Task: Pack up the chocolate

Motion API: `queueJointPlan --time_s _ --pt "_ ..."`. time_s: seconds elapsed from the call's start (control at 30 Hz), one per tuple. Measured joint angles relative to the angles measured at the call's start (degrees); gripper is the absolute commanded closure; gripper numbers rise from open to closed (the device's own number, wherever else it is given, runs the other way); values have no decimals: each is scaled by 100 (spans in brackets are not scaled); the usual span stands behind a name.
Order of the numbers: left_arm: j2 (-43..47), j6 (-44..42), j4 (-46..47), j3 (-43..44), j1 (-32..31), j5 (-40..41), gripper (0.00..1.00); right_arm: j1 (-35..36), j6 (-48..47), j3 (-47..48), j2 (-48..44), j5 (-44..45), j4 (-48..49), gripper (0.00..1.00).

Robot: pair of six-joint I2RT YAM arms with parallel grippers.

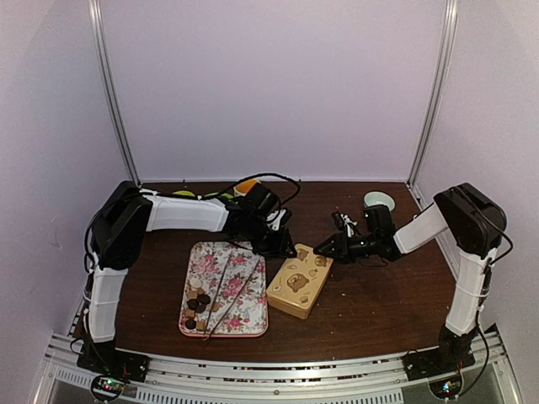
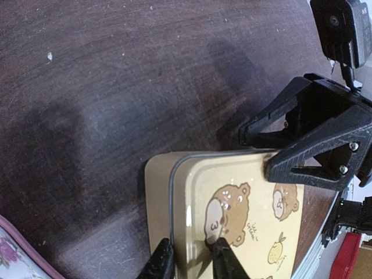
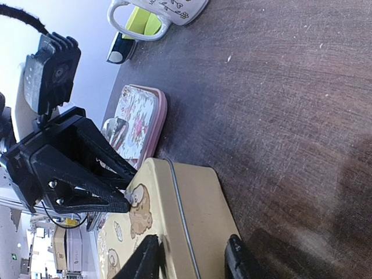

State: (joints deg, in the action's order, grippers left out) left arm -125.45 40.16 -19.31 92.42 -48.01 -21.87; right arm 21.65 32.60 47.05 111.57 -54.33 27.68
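Observation:
Dark round chocolate pieces (image 1: 198,301) lie on the near left of a floral tray (image 1: 253,324), with thin metal tongs (image 1: 232,293) laid across it. A yellow bear-print tin (image 1: 296,284) stands to the right of the tray with its lid on. My left gripper (image 1: 282,244) is at the tin's far left corner. In the left wrist view (image 2: 190,263) one finger is on the lid and the other outside its rim. My right gripper (image 1: 327,249) straddles the far right edge. In the right wrist view (image 3: 192,263) its fingers span the tin's wall (image 3: 200,203).
A pale bowl (image 1: 379,200) sits at the back right of the table. A white mug (image 3: 157,11) and a yellow-green object stand at the back near the left arm. Frame posts rise at both back corners. The tray's edge (image 3: 152,119) lies just left of the tin.

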Motion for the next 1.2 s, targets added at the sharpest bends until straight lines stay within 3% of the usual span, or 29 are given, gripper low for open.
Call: queueJointPlan --time_s 0.27,0.4,0.87,1.2 --pt "-26 50 -17 44 0 9 76 -15 103 -107 17 -20 238 65" --pt "-28 101 35 50 -72 107 72 -22 98 -282 -240 162 142 59" --pt "116 -131 -741 372 -310 885 66 -42 -603 -444 -1698 1377 -2131 51" --pt "1355 -282 -903 -11 -509 1556 70 -50 -824 -476 -3073 1864 -2732 52"
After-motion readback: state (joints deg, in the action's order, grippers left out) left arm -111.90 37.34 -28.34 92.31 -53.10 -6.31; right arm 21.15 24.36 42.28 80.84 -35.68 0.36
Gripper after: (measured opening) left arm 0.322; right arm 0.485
